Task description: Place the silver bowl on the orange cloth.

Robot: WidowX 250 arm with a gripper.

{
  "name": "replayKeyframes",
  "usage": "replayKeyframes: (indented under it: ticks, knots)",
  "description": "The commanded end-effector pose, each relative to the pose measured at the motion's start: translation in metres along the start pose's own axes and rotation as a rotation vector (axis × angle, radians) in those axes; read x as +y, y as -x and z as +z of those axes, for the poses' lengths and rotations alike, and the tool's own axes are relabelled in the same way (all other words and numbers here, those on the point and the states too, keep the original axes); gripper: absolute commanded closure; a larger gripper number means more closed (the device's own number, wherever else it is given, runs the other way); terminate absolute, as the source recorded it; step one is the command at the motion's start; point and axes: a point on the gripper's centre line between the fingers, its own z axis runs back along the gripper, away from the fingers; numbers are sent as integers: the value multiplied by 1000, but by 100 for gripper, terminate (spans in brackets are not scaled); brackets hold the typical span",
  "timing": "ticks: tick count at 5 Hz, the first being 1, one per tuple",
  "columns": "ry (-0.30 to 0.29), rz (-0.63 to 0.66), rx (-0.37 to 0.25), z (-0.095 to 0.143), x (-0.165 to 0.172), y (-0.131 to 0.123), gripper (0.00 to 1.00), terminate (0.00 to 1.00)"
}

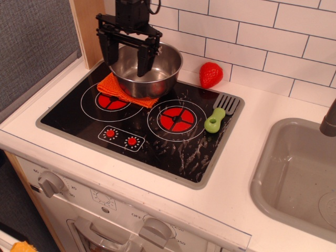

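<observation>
A red toy strawberry (210, 74) sits by the tiled wall; a green-handled spatula (221, 113) lies on the black stovetop (157, 144) — grey sink (296, 178) at right.

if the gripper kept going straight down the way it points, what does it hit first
Probably the silver bowl: the gripper hangs open, pointing down, one finger over the bowl's inside and the other near its left rim. Exact depth is unclear.

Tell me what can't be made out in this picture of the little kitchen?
- Orange cloth: mostly hidden beneath the silver bowl; its far side can't be seen.
- Gripper: its fingers are spread apart, but whether either touches the bowl's rim is unclear from this angle.
- Arm above the gripper: cut off by the top edge.
- Sink: cut off at the right edge.
</observation>
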Motion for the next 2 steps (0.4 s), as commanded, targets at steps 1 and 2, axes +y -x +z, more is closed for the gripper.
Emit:
replayKeyframes:
  ticks: [1, 2]
  knots:
    - [-34, -8, -76, 28, 4, 6, 0, 0]
    - [-34, -8, -76, 28, 4, 6, 0, 100]
